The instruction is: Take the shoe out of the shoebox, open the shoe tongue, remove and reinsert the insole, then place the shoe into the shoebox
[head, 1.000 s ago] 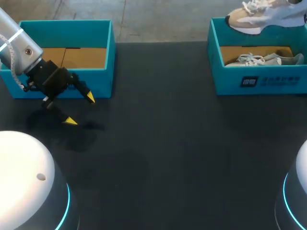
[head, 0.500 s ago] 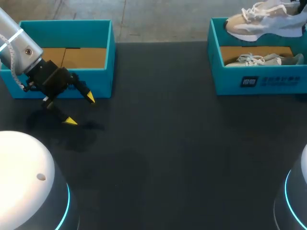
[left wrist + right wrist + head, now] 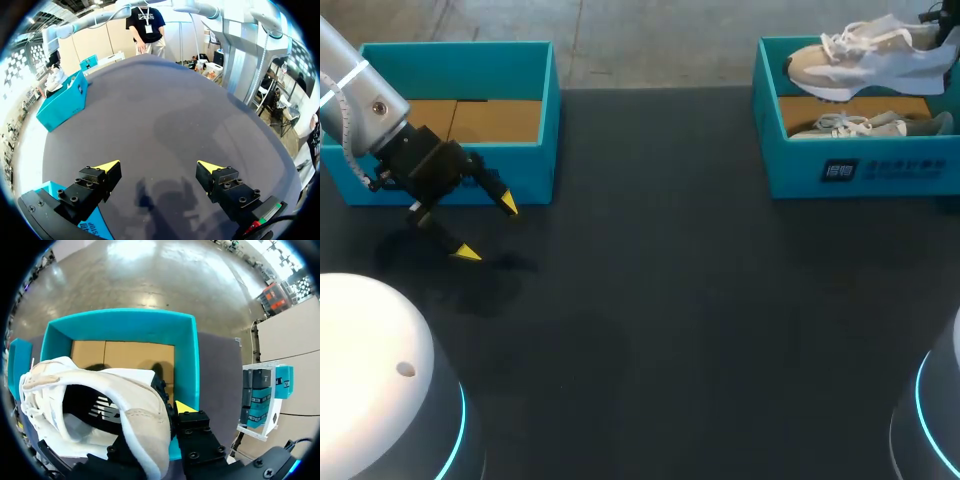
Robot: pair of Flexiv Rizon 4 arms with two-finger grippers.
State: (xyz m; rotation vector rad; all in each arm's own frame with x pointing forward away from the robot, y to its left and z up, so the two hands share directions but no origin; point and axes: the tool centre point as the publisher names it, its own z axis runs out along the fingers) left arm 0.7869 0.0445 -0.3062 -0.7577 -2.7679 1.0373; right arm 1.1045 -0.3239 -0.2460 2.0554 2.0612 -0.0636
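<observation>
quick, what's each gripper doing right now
Left gripper: open, empty, above the table.
Right gripper: shut on the white and beige sneaker, over the shoebox.

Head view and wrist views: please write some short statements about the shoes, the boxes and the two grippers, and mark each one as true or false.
1. The left gripper is open and holds nothing. True.
2. A shoe lies in the left box. False: only its cardboard floor shows.
3. The held shoe hangs above the right shoebox. True.
4. The right shoebox has nothing in it. False: a second shoe lies inside.
5. The right gripper holds the shoe by its toe. False: it grips the heel end, at the rim of the opening.
</observation>
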